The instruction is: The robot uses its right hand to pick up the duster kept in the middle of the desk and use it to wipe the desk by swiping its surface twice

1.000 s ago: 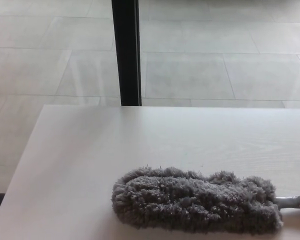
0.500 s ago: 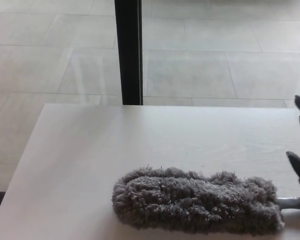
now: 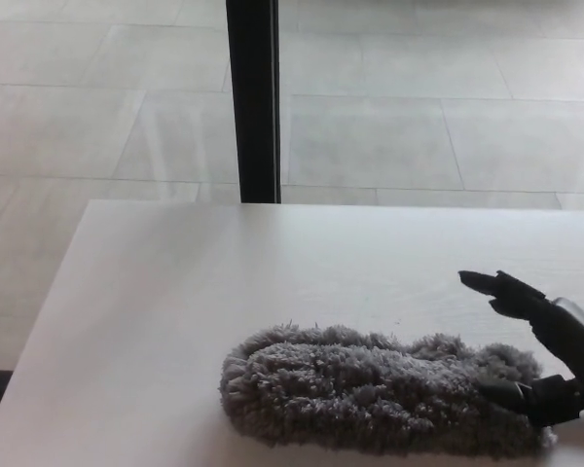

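Duster (image 3: 380, 391): one, flat on desk (image 3: 175, 292) | right hand (image 3: 540, 345): one, fingers spread over its handle end, grasping nothing

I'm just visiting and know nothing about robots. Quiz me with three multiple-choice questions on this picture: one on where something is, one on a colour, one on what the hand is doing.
1. Where does the duster lie?
A. On the floor
B. On the desk, near its front edge
C. Leaning on the black post

2. What colour is the duster's fluffy head?
A. Grey
B. Yellow
C. Red

3. How is the right hand?
A. Closed in a fist, far from the duster
B. Lifting the duster high
C. Open, at the duster's handle end

Answers:
1 B, it rests flat on the white desk.
2 A, the fibres are plainly grey.
3 C, its fingers are spread by the duster's right end, which lies unlifted.
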You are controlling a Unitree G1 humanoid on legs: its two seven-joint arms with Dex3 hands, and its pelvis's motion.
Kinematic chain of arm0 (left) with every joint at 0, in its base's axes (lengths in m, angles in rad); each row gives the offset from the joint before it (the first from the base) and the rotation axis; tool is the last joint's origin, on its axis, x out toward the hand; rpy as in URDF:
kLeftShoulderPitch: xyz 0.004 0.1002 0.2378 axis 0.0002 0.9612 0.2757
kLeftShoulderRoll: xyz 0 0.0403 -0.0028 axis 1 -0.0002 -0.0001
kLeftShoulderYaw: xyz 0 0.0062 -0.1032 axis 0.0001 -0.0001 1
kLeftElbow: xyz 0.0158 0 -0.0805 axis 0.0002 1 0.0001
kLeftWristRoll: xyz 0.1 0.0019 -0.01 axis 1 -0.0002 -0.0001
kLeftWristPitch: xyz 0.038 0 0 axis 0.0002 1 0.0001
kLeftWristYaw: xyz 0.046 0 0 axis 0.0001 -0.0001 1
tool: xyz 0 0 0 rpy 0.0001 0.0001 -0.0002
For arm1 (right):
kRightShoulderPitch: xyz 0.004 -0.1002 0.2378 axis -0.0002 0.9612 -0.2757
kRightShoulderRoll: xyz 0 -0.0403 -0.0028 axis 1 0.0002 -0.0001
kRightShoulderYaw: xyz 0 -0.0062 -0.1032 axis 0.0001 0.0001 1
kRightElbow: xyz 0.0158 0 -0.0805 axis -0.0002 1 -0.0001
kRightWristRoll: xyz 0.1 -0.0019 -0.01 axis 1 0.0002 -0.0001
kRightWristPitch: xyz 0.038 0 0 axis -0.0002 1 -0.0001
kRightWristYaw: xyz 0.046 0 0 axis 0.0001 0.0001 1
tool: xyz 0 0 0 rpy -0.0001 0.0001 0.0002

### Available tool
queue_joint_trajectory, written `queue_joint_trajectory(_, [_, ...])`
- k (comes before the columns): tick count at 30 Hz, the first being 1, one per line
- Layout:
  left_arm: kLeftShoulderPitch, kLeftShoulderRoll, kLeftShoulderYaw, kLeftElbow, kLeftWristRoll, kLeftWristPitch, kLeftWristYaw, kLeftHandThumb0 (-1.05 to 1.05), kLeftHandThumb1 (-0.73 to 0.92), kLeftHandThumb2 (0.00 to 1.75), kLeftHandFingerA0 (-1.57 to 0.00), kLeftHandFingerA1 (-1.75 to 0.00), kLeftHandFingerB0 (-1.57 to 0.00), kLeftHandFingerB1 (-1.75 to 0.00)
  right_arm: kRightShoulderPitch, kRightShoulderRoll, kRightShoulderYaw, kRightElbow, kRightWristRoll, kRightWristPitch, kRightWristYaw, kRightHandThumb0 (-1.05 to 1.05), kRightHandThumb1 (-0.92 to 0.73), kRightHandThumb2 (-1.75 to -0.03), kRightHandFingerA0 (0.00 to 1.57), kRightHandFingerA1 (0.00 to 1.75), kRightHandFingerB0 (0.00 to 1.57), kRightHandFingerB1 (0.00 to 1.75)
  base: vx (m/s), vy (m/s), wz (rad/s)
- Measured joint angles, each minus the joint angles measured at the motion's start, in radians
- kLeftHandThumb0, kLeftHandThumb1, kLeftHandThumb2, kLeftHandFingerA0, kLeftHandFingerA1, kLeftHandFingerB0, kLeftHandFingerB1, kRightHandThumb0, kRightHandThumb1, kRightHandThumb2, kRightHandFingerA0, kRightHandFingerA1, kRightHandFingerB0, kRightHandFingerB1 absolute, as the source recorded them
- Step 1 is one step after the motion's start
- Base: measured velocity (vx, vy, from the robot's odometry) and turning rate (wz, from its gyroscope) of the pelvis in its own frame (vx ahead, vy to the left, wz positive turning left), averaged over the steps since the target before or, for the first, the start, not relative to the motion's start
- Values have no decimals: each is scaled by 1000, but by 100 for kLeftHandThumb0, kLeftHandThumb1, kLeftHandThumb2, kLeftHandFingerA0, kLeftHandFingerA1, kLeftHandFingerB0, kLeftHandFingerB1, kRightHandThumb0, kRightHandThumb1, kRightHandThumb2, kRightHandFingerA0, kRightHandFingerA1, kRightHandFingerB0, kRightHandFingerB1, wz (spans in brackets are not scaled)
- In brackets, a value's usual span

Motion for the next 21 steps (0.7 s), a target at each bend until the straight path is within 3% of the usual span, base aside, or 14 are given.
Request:
queue_joint_trajectory(6, [-1, 1, -5, 2, 0, 0, 0, -48, 69, 60, -65, -63, -49, -47, -33, -35, 76, 41, -82, -12, -8, -81, -58, -95, 22, 58, 6, 35, 0, 0, 0])
queue_joint_trajectory(9, [-2, 1, -5, 2, 0, 0, 0, -49, 70, 61, -61, -57, -48, -45, -37, -41, 110, 48, -119, -15, -21, -81, -57, -98, 22, 63, 2, 21, 0, 0, 0])
queue_joint_trajectory(10, [-2, 1, -5, 2, 0, 0, 0, -49, 67, 60, -61, -61, -47, -46, -37, -42, 119, 49, -129, -14, -26, -94, -62, -99, 22, 68, 0, 11, 0, 0, 0])
queue_joint_trajectory(12, [-2, 1, -5, 2, 0, 0, 0, -50, 66, 59, -61, -61, -47, -46, -37, -43, 148, 50, -161, -14, -42, -78, -52, -92, 29, 72, 2, 24, 0, 0, 0])
queue_joint_trajectory(15, [-3, 1, -5, 2, 0, 0, -1, -48, 64, 58, -59, -63, -44, -47, -38, -43, 182, 52, -203, -12, -75, -72, -52, -89, 33, 72, 4, 24, 0, 0, 0])
queue_joint_trajectory(16, [-3, 1, -4, 2, 0, 0, -2, -49, 63, 59, -57, -61, -45, -48, -38, -43, 192, 52, -217, -12, -90, -59, -66, -59, 29, 79, 0, 39, 0, 0, 0])
queue_joint_trajectory(19, [-4, 1, -4, 2, 0, 0, -4, -50, 65, 59, -64, -57, -51, -47, -38, -43, 218, 52, -258, -5, -132, -53, -64, -61, 32, 82, 5, 33, 0, 0, 0])
queue_joint_trajectory(20, [-4, 1, -5, 2, 0, 0, -4, -48, 67, 60, -63, -60, -51, -48, -38, -43, 226, 51, -273, -1, -149, -51, -66, -59, 34, 86, 3, 39, 0, 0, 0])
queue_joint_trajectory(21, [-5, 1, -6, 2, 0, 0, -4, -49, 65, 59, -67, -60, -54, -49, -38, -43, 234, 51, -288, 1, -165, -56, -55, -86, 47, 89, 4, 48, 0, 0, 0])
